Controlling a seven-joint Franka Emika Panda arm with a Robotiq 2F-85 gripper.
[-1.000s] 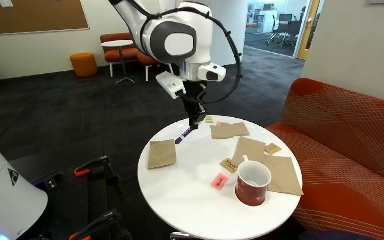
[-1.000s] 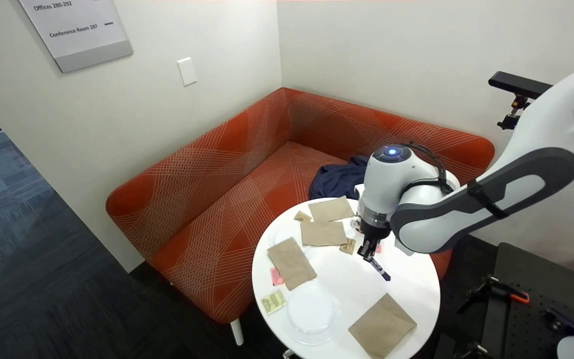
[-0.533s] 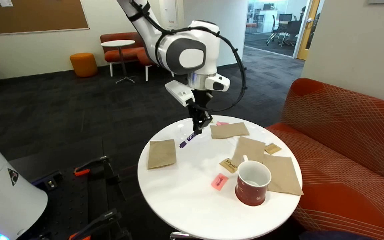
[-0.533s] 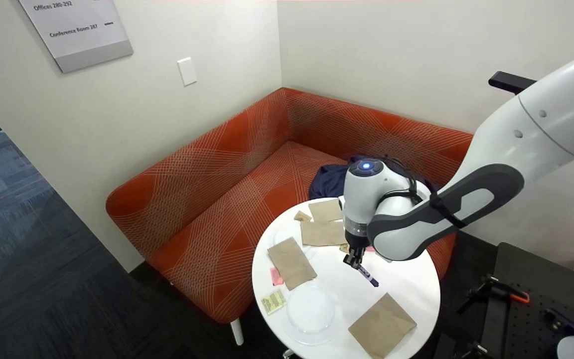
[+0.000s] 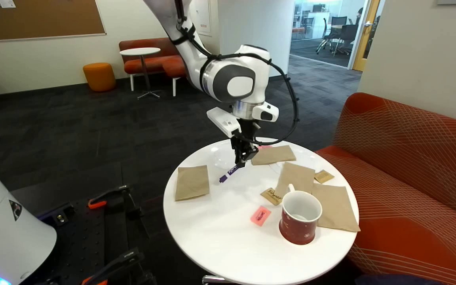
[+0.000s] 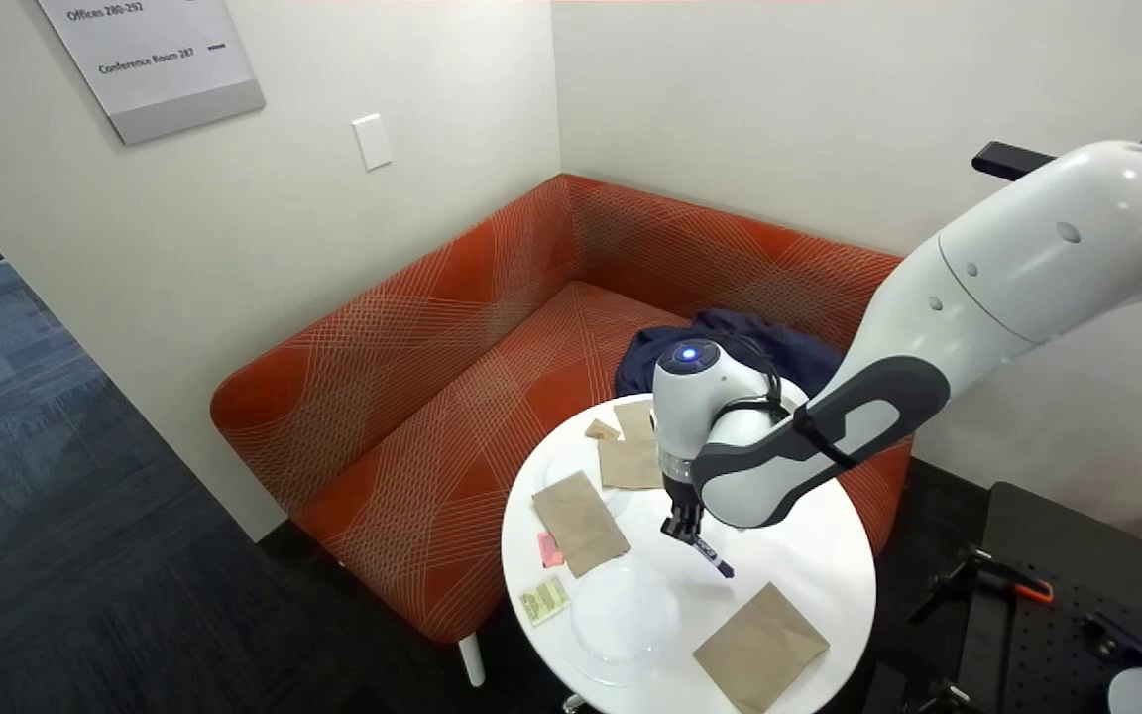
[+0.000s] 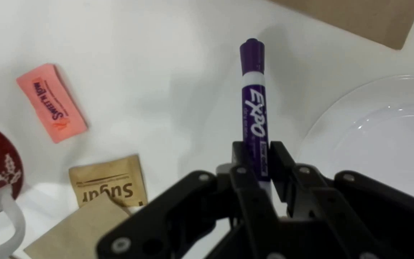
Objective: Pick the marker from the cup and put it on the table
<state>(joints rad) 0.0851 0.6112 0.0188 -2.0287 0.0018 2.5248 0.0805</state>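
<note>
A round white table (image 5: 220, 237) spreads beneath the Robotiq gripper (image 7: 257, 151), clamped on a purple Expo marker (image 7: 253, 111). Near the gripper lie a clear plate (image 7: 349, 111) and a Sugar packet (image 7: 109, 180); well apart stands the maroon mug (image 5: 298, 226).

In an exterior view, the round white table (image 5: 212, 241) carries a maroon cup (image 5: 298, 229), upright towards the right-hand part of the near edge, handle turned to the far edge. Four tan paper squares (image 5: 192, 183) lie about: one by the left edge, one towards the far edge, and two meeting along the right edge. A sugar packet (image 5: 270, 196) touches one of that pair; a pink packet (image 5: 260, 215) lies apart from the cup, on its left-edge side. Another tan packet (image 5: 323, 176) is close to the right edge. By the far edge are a second pink packet (image 6: 550, 550) and a yellow-green packet (image 6: 544, 600), just beside a clear plate (image 6: 621, 617). A faint ring (image 6: 567, 464), partly covered by paper, may be another plate; it is hard to make out.
</note>
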